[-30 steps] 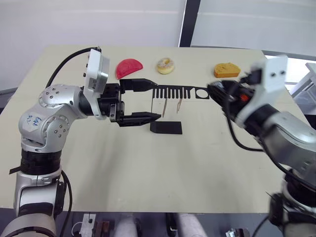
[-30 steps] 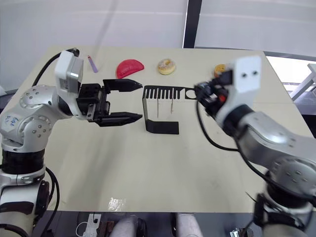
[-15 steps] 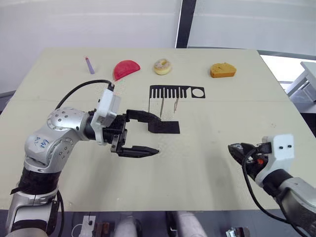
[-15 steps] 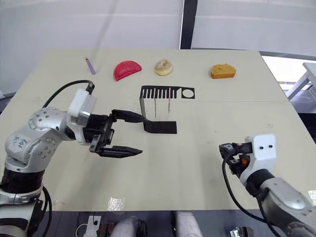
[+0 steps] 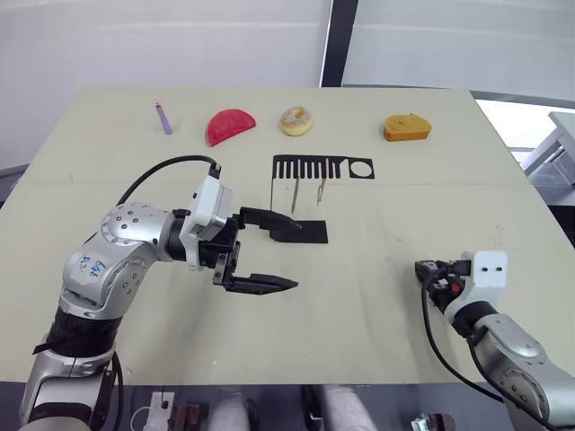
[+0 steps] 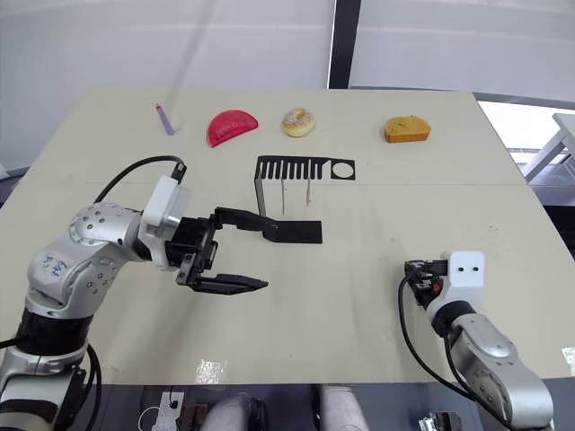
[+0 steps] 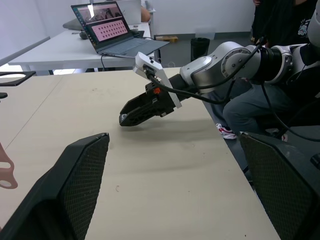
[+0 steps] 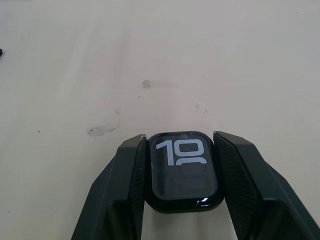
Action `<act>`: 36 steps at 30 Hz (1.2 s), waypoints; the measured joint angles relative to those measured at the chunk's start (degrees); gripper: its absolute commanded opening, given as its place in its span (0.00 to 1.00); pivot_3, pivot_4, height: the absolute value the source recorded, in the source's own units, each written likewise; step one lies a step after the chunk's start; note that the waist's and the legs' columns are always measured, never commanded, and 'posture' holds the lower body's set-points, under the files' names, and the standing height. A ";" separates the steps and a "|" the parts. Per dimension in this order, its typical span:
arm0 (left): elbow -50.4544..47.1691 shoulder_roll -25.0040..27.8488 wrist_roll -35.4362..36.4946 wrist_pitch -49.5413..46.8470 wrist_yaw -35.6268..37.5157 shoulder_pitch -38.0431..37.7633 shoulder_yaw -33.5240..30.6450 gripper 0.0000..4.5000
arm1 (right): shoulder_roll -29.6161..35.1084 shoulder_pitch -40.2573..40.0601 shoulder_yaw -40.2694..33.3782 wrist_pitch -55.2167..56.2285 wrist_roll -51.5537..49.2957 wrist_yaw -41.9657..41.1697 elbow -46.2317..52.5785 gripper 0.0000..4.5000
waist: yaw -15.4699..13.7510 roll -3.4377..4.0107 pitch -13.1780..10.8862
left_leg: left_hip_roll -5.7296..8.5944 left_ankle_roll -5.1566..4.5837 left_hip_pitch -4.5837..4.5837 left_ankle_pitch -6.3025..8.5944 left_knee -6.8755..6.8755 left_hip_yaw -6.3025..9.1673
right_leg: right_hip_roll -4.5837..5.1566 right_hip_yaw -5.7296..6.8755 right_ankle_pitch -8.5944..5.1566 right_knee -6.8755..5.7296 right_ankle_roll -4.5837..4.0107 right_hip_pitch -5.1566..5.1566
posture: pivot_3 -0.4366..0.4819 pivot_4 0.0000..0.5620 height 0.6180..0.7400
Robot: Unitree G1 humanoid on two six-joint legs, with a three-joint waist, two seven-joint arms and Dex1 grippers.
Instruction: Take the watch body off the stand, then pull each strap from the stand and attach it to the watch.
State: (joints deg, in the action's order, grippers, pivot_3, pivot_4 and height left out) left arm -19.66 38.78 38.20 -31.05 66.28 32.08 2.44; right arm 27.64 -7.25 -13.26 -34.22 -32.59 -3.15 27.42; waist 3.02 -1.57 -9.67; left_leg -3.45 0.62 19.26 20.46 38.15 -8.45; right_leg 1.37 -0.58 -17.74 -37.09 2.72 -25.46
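Since half a second ago the left gripper [image 5: 278, 253] has drifted a little nearer the stand's base, and the right gripper [image 8: 181, 200] has settled lower, well away from the stand toward the robot's right, near the front edge.

Largest first, the table [image 5: 377, 305] carries everything. The stand [image 5: 301, 193] sits near its middle, base flat, its comb arm reaching to the round ring; that ring looks empty, which fits the watch body having been lifted off it. Behind the stand lie a red slice [image 5: 230, 126], a doughnut [image 5: 295, 120], an orange piece [image 5: 406, 127] and a purple stick [image 5: 163, 118], none part of the job.

The left gripper hangs just on the robot's left of the stand with its fingers [image 5: 260, 285] spread wide, likely readied to pull a strap. Both straps [image 5: 320, 190] hang from the comb slots, so neither is attached yet.

The right gripper pinches the watch body [image 8: 183, 170] between its pads, screen up, probably about to be set down on the table and let go.
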 measured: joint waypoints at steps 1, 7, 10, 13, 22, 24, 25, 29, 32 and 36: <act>0.00 0.09 -0.28 0.05 0.20 0.02 0.14 1.00 | -0.27 0.28 0.30 0.19 0.57 -0.28 -0.25 0.35 | 0.00 0.00 0.00 | 0.00 0.00 0.00 0.00 0.00 0.00 | 0.00 0.01 0.00 0.00 0.00 0.00 | 0.48 0.27 0.98; 0.31 0.39 -1.58 1.21 1.33 0.16 0.55 1.00 | -1.52 1.07 1.59 0.20 2.42 -1.19 -0.58 0.35 | -0.02 0.00 0.00 | 0.00 0.00 0.00 0.00 0.02 0.00 | 0.01 0.00 0.00 -0.02 0.00 0.00 | 0.48 0.27 0.98; 0.59 0.39 -1.79 1.22 1.39 0.91 0.55 1.00 | -1.57 2.21 1.59 -0.37 2.52 -1.19 -0.60 0.35 | -0.01 0.00 0.00 | 0.00 0.00 0.00 0.00 0.02 0.00 | 0.01 0.00 0.00 -0.03 0.00 0.00 | 0.48 0.27 0.98; 0.71 0.37 -1.97 1.24 1.38 1.13 0.56 1.00 | -1.60 2.41 1.61 -1.23 2.83 -1.21 -0.60 0.35 | -0.02 0.00 0.00 | 0.00 0.00 0.00 0.00 0.02 0.01 | 0.01 0.00 0.00 -0.04 0.00 0.00 | 0.48 0.27 0.98; 2.09 0.12 -2.19 1.21 1.27 1.17 0.56 1.00 | -1.59 2.34 1.62 -3.59 3.74 -1.82 -1.28 0.47 | -0.01 0.00 0.00 | 0.01 0.00 -0.01 0.00 0.05 0.00 | 0.01 0.00 0.00 -0.08 0.00 0.00 | 0.48 0.27 0.98; 2.12 0.11 -2.19 1.15 1.14 1.19 0.56 1.00 | -1.38 2.26 1.53 -3.68 3.92 -2.58 -1.30 0.67 | -0.01 0.00 0.00 | 0.01 0.00 -0.01 0.00 0.05 0.00 | 0.01 0.00 0.00 -0.09 0.00 0.00 | 0.48 0.27 0.98; 2.13 0.11 -2.19 1.09 1.03 1.19 0.55 1.00 | -1.21 2.15 1.38 -3.75 3.88 -3.08 -1.28 0.78 | -0.02 0.00 0.00 | 0.01 0.00 -0.02 0.00 0.05 0.00 | 0.01 0.00 0.00 -0.10 0.00 0.00 | 0.48 0.27 0.98; 2.11 1.21 -1.89 -0.42 -0.06 -0.43 -0.48 1.00 | 2.02 -0.52 -3.27 -5.34 1.48 -6.70 0.83 0.99 | -0.13 0.01 0.00 | 0.02 -0.01 -0.02 0.00 0.04 0.01 | 0.02 0.00 0.00 -0.12 0.00 0.00 | 0.48 0.27 0.98; 1.94 3.82 -1.39 -2.05 -0.81 -4.90 -3.12 1.00 | 5.93 -4.44 -10.11 -7.25 -3.20 -11.73 3.94 0.99 | 0.02 0.06 -0.01 | 0.01 -0.01 -0.06 0.01 0.03 0.00 | 0.02 -0.01 -0.02 -0.20 -0.02 0.00 | 0.48 0.27 0.98; 2.74 9.71 -0.93 -4.38 -1.71 -14.11 -10.77 1.00 | 14.83 -15.36 -26.01 -8.03 -9.77 -26.66 5.20 0.99 | -0.30 0.04 -0.02 | 0.02 -0.05 -0.09 0.03 0.03 0.04 | 0.03 0.01 -0.05 -0.19 -0.05 0.03 | 0.48 0.27 0.98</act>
State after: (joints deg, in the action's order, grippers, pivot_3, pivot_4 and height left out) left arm -16.92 48.50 37.28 -35.42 64.57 17.97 -8.33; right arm 42.47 -22.61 -39.27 -42.25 -42.36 -29.81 32.62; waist 2.73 -1.53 -9.69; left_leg -3.43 0.58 19.17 20.49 38.18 -8.41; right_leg 1.39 -0.57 -17.79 -37.27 2.66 -25.43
